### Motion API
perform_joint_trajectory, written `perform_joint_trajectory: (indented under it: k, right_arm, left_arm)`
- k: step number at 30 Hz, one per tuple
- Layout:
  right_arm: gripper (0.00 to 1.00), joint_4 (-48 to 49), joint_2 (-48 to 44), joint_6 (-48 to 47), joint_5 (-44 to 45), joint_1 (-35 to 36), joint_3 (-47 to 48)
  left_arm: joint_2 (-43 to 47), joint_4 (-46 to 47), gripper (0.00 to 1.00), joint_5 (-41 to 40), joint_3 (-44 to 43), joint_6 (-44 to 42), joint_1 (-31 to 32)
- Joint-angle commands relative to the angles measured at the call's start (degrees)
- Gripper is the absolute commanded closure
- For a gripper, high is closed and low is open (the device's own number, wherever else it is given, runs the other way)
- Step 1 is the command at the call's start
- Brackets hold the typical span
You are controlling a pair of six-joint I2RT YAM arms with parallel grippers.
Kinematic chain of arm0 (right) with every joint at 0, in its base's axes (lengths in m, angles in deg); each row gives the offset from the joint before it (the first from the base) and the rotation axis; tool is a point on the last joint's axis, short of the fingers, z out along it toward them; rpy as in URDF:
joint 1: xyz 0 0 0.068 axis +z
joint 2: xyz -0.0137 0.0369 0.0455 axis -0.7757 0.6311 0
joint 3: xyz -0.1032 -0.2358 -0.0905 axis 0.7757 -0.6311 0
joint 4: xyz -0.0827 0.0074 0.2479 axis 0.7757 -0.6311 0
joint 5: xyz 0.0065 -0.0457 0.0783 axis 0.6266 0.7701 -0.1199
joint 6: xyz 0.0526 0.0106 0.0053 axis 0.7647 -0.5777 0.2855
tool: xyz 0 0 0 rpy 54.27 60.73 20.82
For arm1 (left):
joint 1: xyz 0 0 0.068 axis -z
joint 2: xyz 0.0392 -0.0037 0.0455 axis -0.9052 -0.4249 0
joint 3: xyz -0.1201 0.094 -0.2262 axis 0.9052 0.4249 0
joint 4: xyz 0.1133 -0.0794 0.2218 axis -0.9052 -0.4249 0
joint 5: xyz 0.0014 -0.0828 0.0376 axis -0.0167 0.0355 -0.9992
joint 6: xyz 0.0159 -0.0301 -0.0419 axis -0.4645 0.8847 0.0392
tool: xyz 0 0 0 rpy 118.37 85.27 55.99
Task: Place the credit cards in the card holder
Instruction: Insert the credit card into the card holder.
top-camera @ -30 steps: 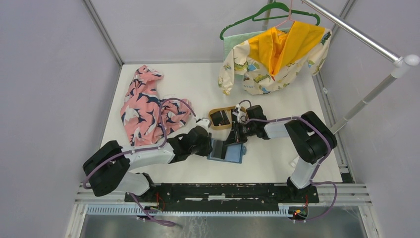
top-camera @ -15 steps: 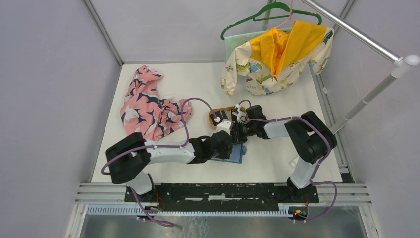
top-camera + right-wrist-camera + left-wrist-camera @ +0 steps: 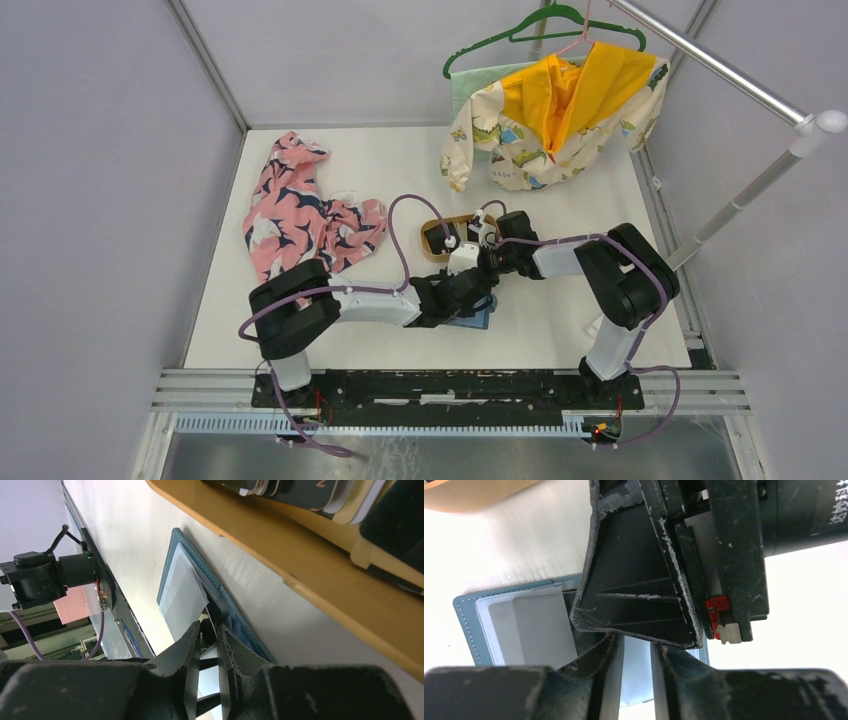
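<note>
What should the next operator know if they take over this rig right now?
Left gripper: low over the open teal-blue bifold card holder, jaws narrowly apart; whether it grips anything is unclear.
Right gripper: down at the holder's edge, jaws narrowly apart; grip unclear.
Things: the holder lies flat beside the tan oval wooden tray, not touching it. A pale grey card is at its clear pocket, seating unclear. Dark cards sit stacked in the tray.
Done: at most one card placed.
Left: seat the pale card, then move the dark cards into the holder.
</note>
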State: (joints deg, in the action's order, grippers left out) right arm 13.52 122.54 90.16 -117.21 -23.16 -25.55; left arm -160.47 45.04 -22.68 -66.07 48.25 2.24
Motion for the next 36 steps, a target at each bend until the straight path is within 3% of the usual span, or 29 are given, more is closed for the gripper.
perform_joint_trajectory:
  k: [1, 21, 30, 36]
  right_arm:
    - [0.75, -1.17, 1.56, -2.06, 3.14, 0.22, 0.87]
    - [0.52, -5.96, -1.75, -9.15, 2.93, -0.54, 4.58]
    - [0.46, -9.65, -6.17, -16.6, 4.04, -1.24, 5.74]
    - [0.46, -14.03, -8.55, -23.59, 4.23, -1.27, 6.03]
  left_arm:
    - [-0.64, -2.92, 0.64, -5.95, -1.67, 3.43, 0.13]
    - [3.66, -5.15, 0.48, -9.41, -0.34, 4.59, 0.51]
    - [14.29, 2.64, 0.44, -3.47, 5.59, -1.49, 1.49]
    - [21.16, 1.83, 0.41, -6.42, 10.69, -4.17, 0.3]
